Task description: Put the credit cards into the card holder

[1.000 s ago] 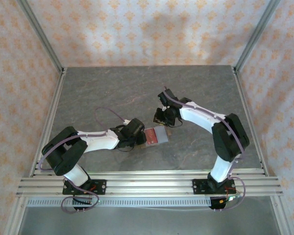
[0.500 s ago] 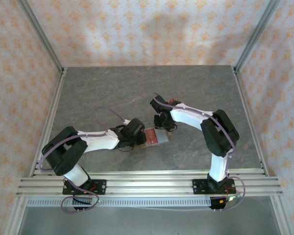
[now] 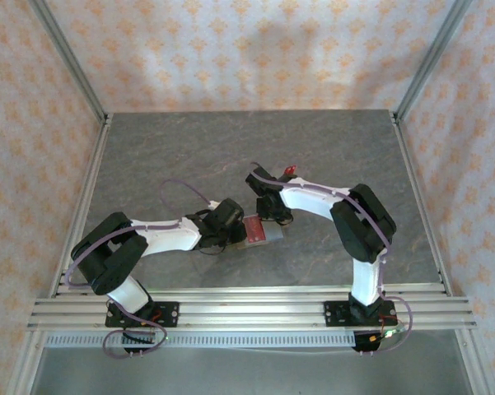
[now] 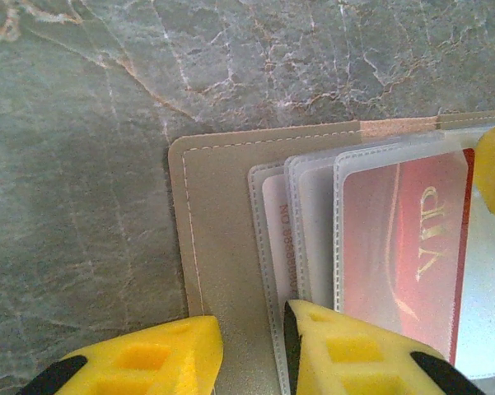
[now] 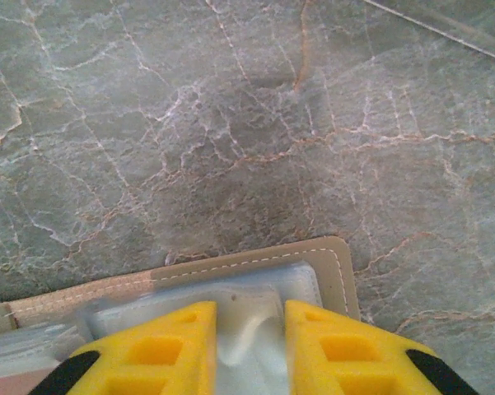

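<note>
Card holder (image 4: 218, 247) under left hand (image 4: 254, 350), seemingly pinned.

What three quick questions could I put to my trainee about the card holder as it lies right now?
1. True or false: the card holder lies folded shut on the table.
2. Which word is printed on the red card? A) VIP B) BANK C) GOLD
3. Fill the gap: the red card shows through a ____ plastic sleeve.

Key:
1. False: it lies open, with its sleeves showing.
2. A
3. clear
</note>
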{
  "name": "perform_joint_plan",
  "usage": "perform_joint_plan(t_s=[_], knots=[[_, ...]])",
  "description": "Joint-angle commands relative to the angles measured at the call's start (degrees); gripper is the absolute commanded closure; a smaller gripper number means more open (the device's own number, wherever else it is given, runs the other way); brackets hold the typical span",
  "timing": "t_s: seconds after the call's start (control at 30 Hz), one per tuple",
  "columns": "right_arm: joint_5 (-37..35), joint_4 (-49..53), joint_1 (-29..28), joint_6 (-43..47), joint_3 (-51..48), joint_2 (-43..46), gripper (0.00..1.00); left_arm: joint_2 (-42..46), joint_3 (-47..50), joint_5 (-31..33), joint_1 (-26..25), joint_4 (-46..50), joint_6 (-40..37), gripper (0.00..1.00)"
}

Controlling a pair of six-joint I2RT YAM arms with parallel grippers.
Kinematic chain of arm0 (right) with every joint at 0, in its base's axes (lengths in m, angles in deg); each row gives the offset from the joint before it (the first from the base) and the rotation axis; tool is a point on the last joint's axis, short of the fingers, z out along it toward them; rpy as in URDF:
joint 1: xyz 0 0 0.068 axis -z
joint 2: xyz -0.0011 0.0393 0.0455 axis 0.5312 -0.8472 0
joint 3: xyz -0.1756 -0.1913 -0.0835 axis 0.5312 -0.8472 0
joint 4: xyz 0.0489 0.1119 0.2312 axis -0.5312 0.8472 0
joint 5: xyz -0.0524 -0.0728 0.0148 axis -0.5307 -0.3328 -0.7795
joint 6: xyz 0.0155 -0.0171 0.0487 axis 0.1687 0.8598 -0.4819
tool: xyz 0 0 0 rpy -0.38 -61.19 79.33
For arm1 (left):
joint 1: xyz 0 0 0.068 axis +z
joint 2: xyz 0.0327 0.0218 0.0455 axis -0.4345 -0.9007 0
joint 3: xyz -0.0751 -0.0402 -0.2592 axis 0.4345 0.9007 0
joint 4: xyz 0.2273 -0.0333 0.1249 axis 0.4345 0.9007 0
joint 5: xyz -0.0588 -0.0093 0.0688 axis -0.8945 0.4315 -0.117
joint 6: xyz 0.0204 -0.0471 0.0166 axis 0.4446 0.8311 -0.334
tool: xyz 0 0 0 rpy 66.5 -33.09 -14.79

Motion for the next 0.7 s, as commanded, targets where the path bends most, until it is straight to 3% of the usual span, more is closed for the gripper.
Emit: perform_joint_plan(t_s=[0.0, 0.3, 0.5, 0.67], knots=[[-2.9, 1.68, -0.54, -0.8, -0.88, 0.24, 0.75, -4.39, 2.23, 0.03, -0.26, 5.89, -0.96, 0.69], [-5.9, 4.37, -0.56, -0.17, 0.41, 0.92, 0.76, -4.57, 2.12, -0.06, -0.31, 5.82, -0.92, 0.69], [-5.65, 4.41, -0.65, 0.38, 0.29, 1.72, 0.9, -4.74, 2.13, -0.06, -0.26, 5.83, -0.9, 0.69], [-4.41, 4.11, -0.6, 0.54, 0.35, 1.76, 0.95, -4.92, 2.12, -0.06, -0.31, 5.72, -0.83, 0.69]])
